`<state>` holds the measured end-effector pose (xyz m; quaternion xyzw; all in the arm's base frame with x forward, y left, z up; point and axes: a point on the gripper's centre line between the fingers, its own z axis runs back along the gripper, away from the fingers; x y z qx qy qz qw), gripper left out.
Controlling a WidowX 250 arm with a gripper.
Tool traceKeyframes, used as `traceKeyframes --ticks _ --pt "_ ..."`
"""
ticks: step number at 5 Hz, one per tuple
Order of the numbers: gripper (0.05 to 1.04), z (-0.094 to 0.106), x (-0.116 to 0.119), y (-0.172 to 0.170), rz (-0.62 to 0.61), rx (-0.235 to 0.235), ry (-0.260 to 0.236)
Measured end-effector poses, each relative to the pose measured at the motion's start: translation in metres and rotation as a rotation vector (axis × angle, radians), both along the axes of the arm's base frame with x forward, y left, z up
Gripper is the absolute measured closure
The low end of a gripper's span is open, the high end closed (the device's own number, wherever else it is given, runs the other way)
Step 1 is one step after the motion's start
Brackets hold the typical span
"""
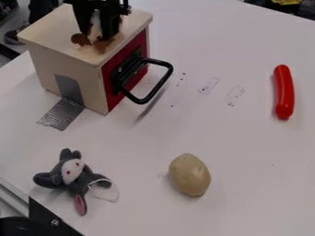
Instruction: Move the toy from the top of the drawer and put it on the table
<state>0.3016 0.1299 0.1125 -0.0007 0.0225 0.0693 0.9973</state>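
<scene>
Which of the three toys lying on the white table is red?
The long, shiny red sausage, far right; the plush mouse is grey, the oval potato yellowish-tan.

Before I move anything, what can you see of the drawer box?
The drawer box stands upright on the table, pale and wood-like, with a red front that looks closed. A black loop handle juts from it. Grey tape runs from its side onto the table. A brown-and-white toy is at its top, the gripper over it.
</scene>
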Motion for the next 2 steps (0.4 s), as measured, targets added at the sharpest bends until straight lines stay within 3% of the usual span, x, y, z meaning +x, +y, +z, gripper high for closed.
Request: traceKeyframes --ticks 1,2 --pt "0.641 0.006 0.002 -0.035 -0.052 -0.070 -0.007" --pt "0.642 0.004 0.004 -0.080 -0.094 -0.088 -0.007"
